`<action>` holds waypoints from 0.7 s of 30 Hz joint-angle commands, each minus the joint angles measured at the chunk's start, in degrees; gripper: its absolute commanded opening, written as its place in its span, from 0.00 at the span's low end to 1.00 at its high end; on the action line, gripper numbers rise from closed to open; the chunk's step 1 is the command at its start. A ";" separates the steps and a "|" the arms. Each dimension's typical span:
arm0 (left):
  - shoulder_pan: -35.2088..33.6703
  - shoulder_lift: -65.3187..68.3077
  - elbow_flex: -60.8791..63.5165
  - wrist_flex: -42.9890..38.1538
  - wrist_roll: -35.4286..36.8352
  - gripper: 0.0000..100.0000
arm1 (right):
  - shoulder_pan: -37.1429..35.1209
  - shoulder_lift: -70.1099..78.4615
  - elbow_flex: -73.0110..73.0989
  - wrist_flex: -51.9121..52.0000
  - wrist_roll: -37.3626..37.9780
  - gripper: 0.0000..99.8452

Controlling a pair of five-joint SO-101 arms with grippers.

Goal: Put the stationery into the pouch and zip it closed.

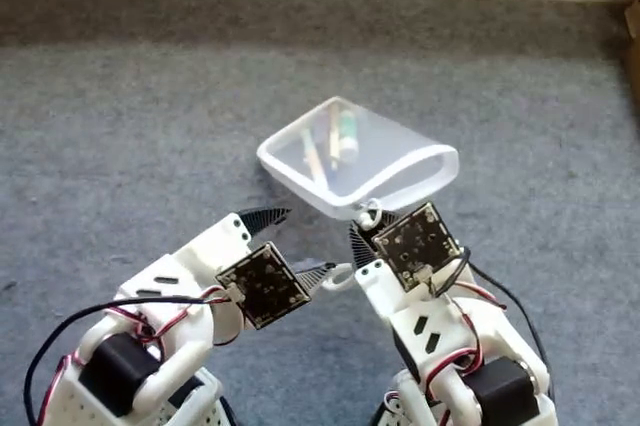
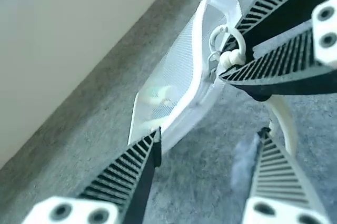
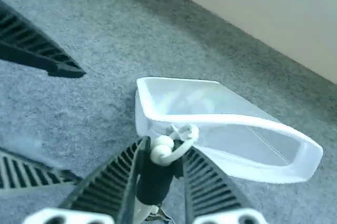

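Two things matter here. R gripper (image 1: pixel 365 231) is closed on the zip pull (image 1: pixel 370 213) at the near rim of the pouch (image 1: pixel 430 178), which lies on the carpet (image 1: pixel 120 126) w/ stationery (image 1: pixel 343 136) inside. L gripper (image 1: pixel 305 241) is spread open just beside the pouch. I think L should clamp the rim first, then R pulls straight along the zip, slowly.

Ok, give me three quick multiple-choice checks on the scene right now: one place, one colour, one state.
1. The stationery is: A inside the pouch; B beside it; C under it.
2. The pouch is: A black; B translucent white; C red.
3. The pouch mouth is: A zipped shut; B gaping open; C folded flat.
Answers: 1 A, it shows through the mesh wall; 2 B, pale and see-through; 3 B, the rim gapes while the right gripper pinches the zipper pull.
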 commanded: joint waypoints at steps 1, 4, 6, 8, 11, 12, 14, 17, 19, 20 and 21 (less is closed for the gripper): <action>0.75 -1.98 4.26 -7.38 -0.53 0.28 | 0.31 -1.19 -6.46 1.01 -3.16 0.01; 0.84 -1.98 6.90 -10.90 -0.62 0.28 | 0.22 -1.19 -7.60 2.68 -2.99 0.01; 0.84 -1.98 8.13 -12.92 -0.70 0.28 | 0.22 -1.19 -8.31 3.21 -2.99 0.01; 0.84 -1.98 9.27 -14.95 -2.90 0.28 | 0.22 -1.19 -8.31 3.21 -2.99 0.01; 1.63 -1.98 11.12 -17.67 -4.66 0.28 | 0.13 -1.19 -8.13 3.21 -2.90 0.01; 1.80 -1.98 11.91 -18.73 -4.75 0.28 | 0.13 -1.19 -8.13 3.21 -2.90 0.01; 2.24 -1.98 13.32 -20.75 -5.27 0.28 | 0.13 -1.19 -8.13 3.30 -2.90 0.01; 2.42 -1.98 15.43 -23.82 -5.89 0.28 | -2.33 -1.19 -8.13 3.74 -2.55 0.01; 2.42 -1.98 16.31 -25.41 -5.89 0.28 | -4.88 -1.19 -8.31 5.14 -0.97 0.01; 2.42 -1.98 16.57 -25.93 -5.89 0.28 | -5.85 -1.19 -8.31 5.58 -0.79 0.01; 2.42 -1.98 16.66 -26.29 -5.89 0.28 | -6.46 -1.19 -8.48 5.93 -0.88 0.01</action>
